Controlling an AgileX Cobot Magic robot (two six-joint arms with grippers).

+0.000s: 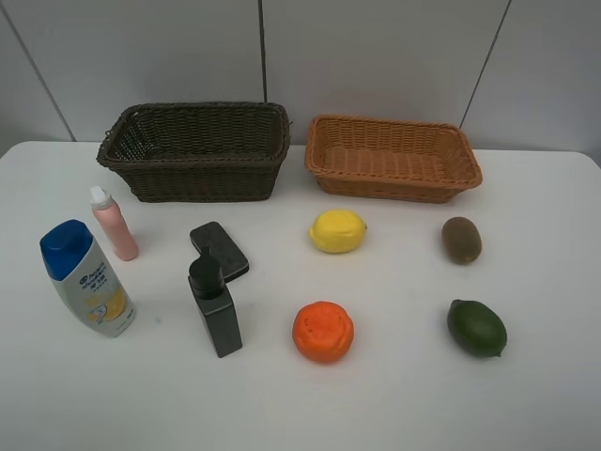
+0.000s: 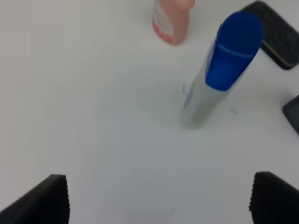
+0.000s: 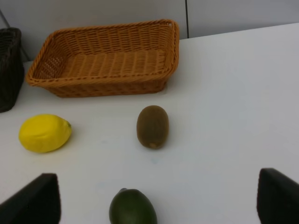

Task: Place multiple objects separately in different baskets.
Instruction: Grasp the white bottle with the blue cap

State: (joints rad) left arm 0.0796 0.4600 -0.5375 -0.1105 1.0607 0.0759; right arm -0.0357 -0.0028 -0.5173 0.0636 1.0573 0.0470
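Observation:
On the white table stand a white bottle with a blue cap (image 1: 86,279), a slim pink tube (image 1: 114,224), a black pump bottle (image 1: 215,307) and a flat black case (image 1: 219,249). To the right lie a yellow lemon (image 1: 337,230), an orange (image 1: 322,331), a brown kiwi (image 1: 461,239) and a dark green fruit (image 1: 476,327). The dark brown basket (image 1: 195,150) and the orange-tan basket (image 1: 392,157) stand at the back, both empty. My left gripper (image 2: 161,200) is open, short of the white bottle (image 2: 219,70). My right gripper (image 3: 156,200) is open, short of the green fruit (image 3: 133,207).
Neither arm shows in the exterior high view. A grey panelled wall rises behind the baskets. The left wrist view also shows the pink tube (image 2: 170,21) and the black case (image 2: 275,32); the right wrist view shows the kiwi (image 3: 152,126), the lemon (image 3: 44,133) and the tan basket (image 3: 107,58).

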